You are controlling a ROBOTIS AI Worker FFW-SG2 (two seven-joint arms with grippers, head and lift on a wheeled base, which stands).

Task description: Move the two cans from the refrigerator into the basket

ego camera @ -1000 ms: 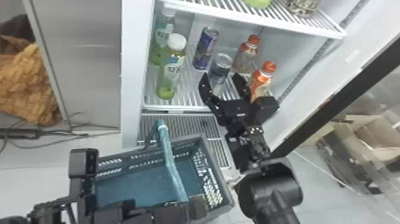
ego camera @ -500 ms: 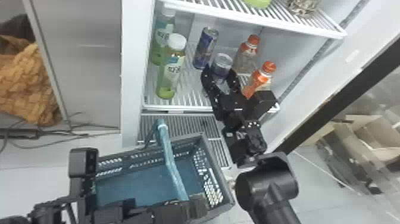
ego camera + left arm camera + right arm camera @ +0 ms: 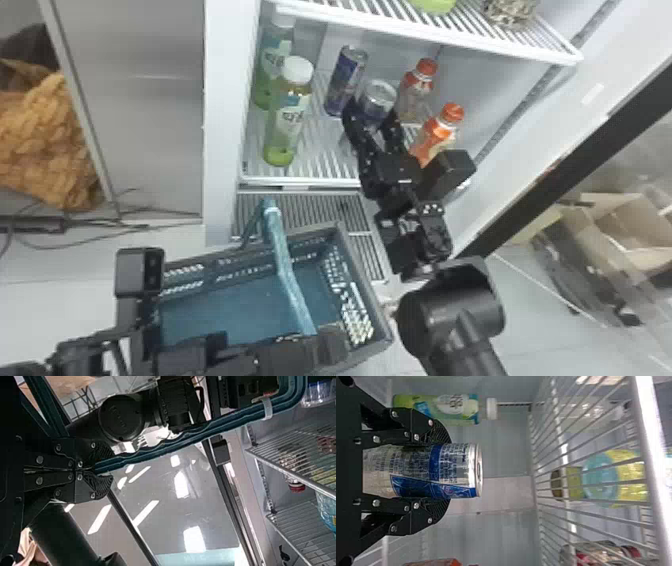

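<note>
Silver can [image 3: 378, 94] fills right jaws, inside shelf edge [image 3: 300, 180].

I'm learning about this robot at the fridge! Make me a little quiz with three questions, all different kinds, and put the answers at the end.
1. Fill in the missing word: The left gripper holds the basket by its ____.
2. What is between the fingers of the right gripper?
a) a bottle with an orange cap
b) a can
c) a green bottle
3. True or false: Both cans are in the basket.

Key: 1 handle; 2 b; 3 false
</note>
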